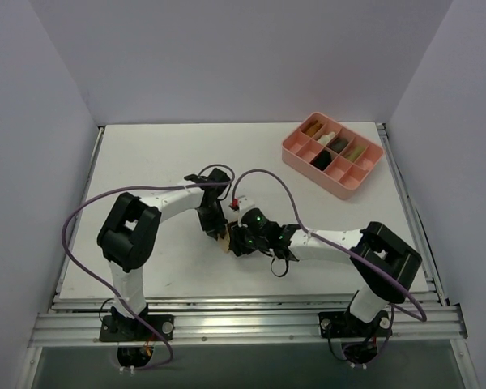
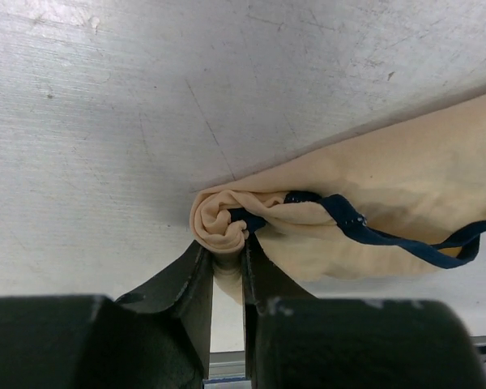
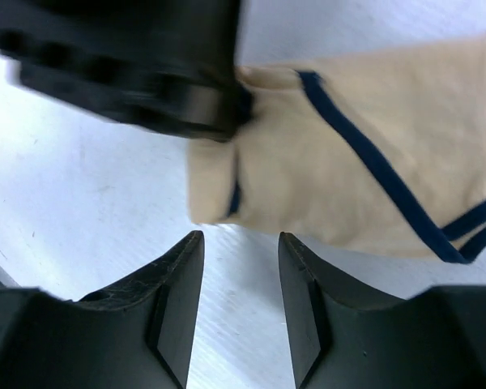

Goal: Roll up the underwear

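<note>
The underwear (image 2: 389, 194) lies flat on the table (image 2: 105, 105), and only one end is wound into a small tight coil. That coil sits right at the tips of the left gripper (image 2: 227, 261). Its jaws are almost together and pinch the coil, with tan cloth showing in the slit between them. The unrolled part spreads away to the right of those jaws, and the dark trim runs loose across it.

The right gripper (image 3: 241, 243) has its jaws partly spread with nothing between them. A folded edge of the cloth lies just ahead of its tips; it looks apart from them, but you can't be sure.

From the look of it, rolling has barely started, so here's how to do it:
- Keep the left pinch firm, because soft cloth like this will likely unwind if you slacken.
- Turn the coil toward the flat part and keep it low against the table so each wrap stays tight.
- Use the right jaws to press or steady the flat cloth ahead of the coil, not to grab at the coil itself.
- Approach slowly. The two sets of jaws are very near each other and could knock together.
- Watch the loose trim beside the left jaws. It may snag or poke out, so tuck it under.

The tray (image 1: 332, 154) sits well away from both sets of jaws; ignore it.
</note>
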Robot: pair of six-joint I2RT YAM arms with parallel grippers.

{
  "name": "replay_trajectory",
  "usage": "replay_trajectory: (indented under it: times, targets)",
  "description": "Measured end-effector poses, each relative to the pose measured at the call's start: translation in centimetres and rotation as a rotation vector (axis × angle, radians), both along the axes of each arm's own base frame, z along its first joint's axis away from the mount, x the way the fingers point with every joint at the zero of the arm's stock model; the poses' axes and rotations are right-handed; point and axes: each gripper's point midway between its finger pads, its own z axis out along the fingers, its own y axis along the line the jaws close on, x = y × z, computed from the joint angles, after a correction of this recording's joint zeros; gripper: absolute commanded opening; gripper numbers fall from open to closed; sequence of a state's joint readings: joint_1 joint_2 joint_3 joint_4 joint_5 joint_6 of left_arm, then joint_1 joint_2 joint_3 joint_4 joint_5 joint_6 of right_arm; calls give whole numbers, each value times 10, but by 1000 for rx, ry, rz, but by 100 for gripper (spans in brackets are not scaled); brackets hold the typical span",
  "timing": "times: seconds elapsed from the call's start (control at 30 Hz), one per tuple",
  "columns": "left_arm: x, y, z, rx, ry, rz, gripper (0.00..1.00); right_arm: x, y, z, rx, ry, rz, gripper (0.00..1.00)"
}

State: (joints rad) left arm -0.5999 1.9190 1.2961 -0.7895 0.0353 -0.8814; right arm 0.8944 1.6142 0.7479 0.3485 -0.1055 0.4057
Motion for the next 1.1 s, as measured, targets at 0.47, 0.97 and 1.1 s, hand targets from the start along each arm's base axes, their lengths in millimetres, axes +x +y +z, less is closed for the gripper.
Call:
replay_trajectory:
  times: [0.47,0.97,1.1]
  targets:
    - [-2,0,0,56,93,-6,2,-10,42,-5,-301,-272,138,43]
    - [-13,2,-1,61,153,-18,2,3,42,-13,-547,-441,133,40]
    - [-15,2,-1,61,161,-18,2,1,42,-14,-570,-460,144,35]
